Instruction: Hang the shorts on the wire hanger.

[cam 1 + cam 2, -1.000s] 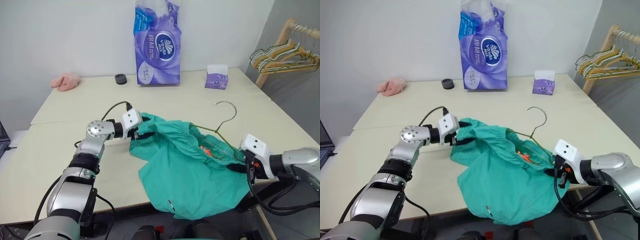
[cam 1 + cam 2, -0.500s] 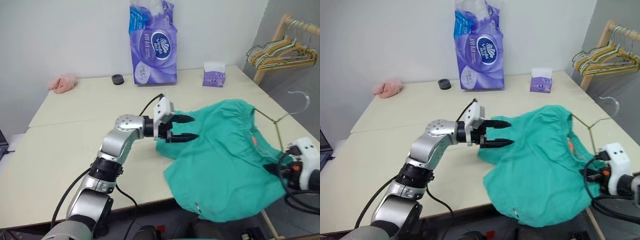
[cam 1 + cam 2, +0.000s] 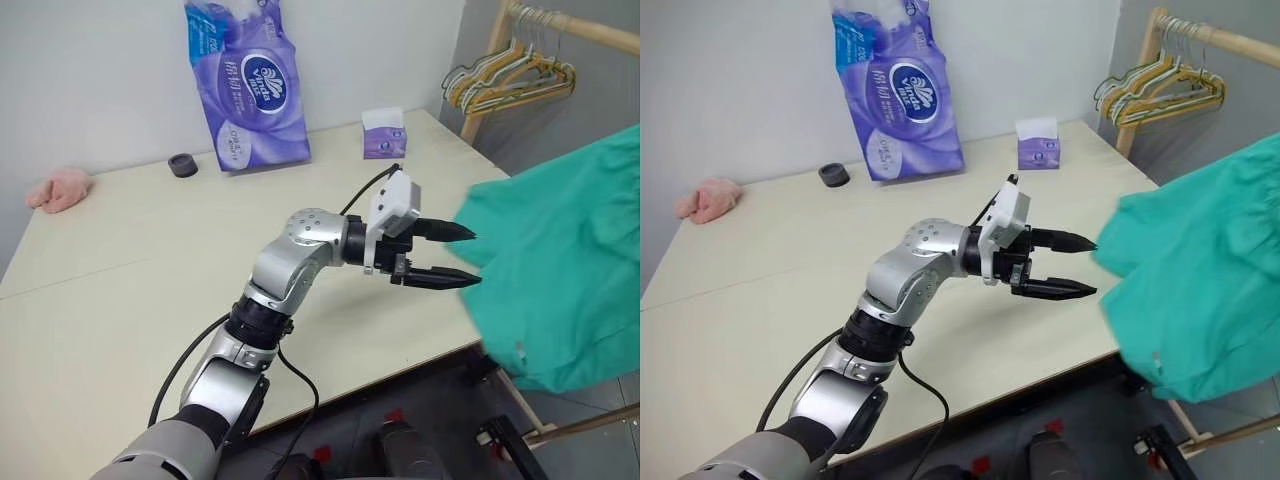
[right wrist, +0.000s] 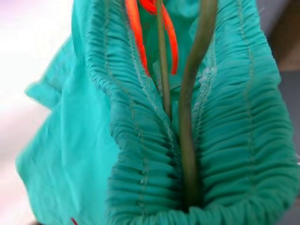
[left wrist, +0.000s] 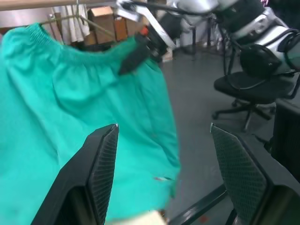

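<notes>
Your left gripper [image 3: 455, 255] stands with its jaws well apart and nothing between them, reaching level over the right part of the table [image 3: 120, 290], its fingertips pointing out past the right edge. The shorts [image 3: 560, 270] are up off the table: they hang in the air partly over its right end and partly beyond that right edge, just past the fingertips, a loose teal sheet drooping below table height, with the gathered waistband uppermost. In the right wrist view you can see that waistband bunched up close around two thin strands of the hanger [image 4: 194, 93], with an orange cord beside them, so the wire is already inside the waist. The right gripper reads as fully closed, and judging by how near the wire and cloth sit to its camera, it is probably clamped on the hanger with the shorts carried along, though the fingers themselves are hidden and you should not count on that. The relation that matters next: the cloth lies straight ahead of the left gripper along the line it points, and the waistband runs roughly across that line, seen from the left wrist. The left arm is the free one; the right already carries the load. I judge the task well along, with the shorts already spread on the wire and being carried off to the right.
</notes>
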